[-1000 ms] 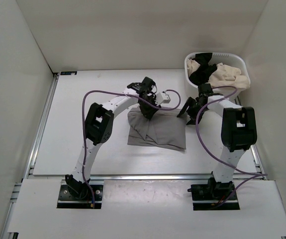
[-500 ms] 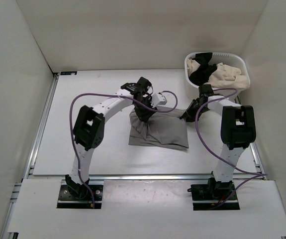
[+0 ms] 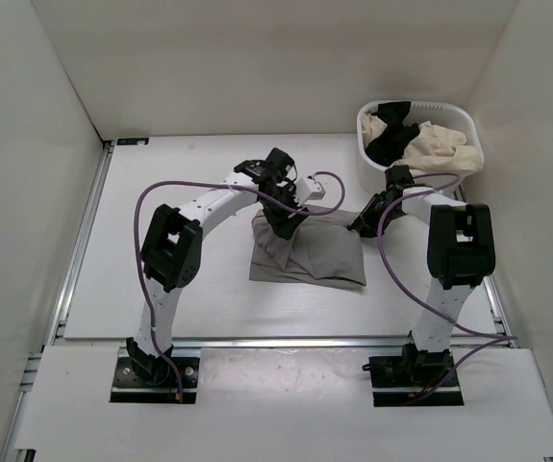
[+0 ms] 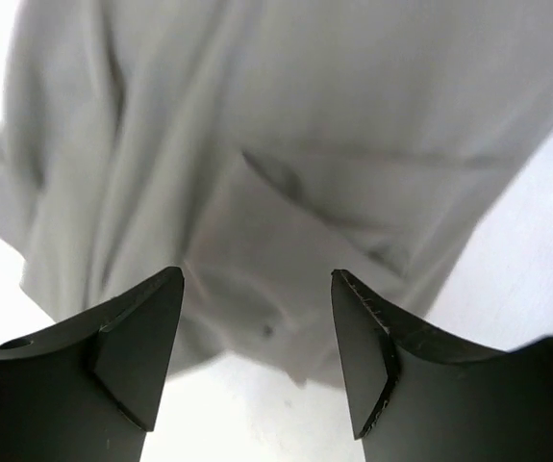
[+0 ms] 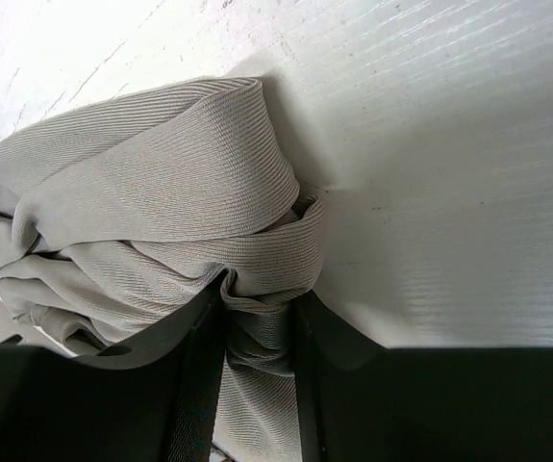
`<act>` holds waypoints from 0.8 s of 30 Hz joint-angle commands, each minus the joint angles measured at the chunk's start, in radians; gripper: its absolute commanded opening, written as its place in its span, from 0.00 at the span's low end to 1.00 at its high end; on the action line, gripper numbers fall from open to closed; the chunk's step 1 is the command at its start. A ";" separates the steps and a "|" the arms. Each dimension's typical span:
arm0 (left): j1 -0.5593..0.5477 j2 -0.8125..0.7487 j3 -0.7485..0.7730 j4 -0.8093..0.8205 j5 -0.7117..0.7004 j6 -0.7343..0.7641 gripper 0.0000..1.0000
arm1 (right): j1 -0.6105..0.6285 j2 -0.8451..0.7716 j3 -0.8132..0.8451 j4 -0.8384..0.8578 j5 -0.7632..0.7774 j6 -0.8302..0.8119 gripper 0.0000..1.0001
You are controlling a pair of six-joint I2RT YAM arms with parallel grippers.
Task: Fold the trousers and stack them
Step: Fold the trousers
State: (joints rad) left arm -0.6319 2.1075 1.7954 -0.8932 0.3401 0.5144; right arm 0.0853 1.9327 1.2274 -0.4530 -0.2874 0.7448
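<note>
The grey trousers lie folded in a rough rectangle at the middle of the table. My left gripper hovers over their far left corner with its jaws open and empty; the fabric fills the left wrist view just beyond the fingertips. My right gripper is at the far right corner, shut on a bunched fold of the trousers that sits pinched between its two fingers.
A white basket stands at the back right, holding a black garment and a beige garment. White walls close in the table on three sides. Purple cables loop off both arms.
My right gripper stayed at the trousers' far right corner and shut on the fabric. My left arm swung its elbow left, its gripper staying over the far left corner.
</note>
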 commanded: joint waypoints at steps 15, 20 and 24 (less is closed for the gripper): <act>-0.066 0.129 0.142 0.069 -0.059 -0.083 0.37 | -0.004 -0.011 -0.037 0.004 0.054 0.016 0.36; -0.066 0.100 0.133 0.069 -0.093 -0.074 0.14 | -0.004 -0.011 -0.037 0.004 0.054 0.025 0.36; -0.066 0.017 0.082 0.044 -0.102 -0.039 0.14 | -0.004 -0.001 -0.037 -0.006 0.063 0.025 0.36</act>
State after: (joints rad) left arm -0.6914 2.2520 1.8988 -0.8314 0.2565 0.4465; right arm 0.0849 1.9324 1.2140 -0.4381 -0.2844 0.7677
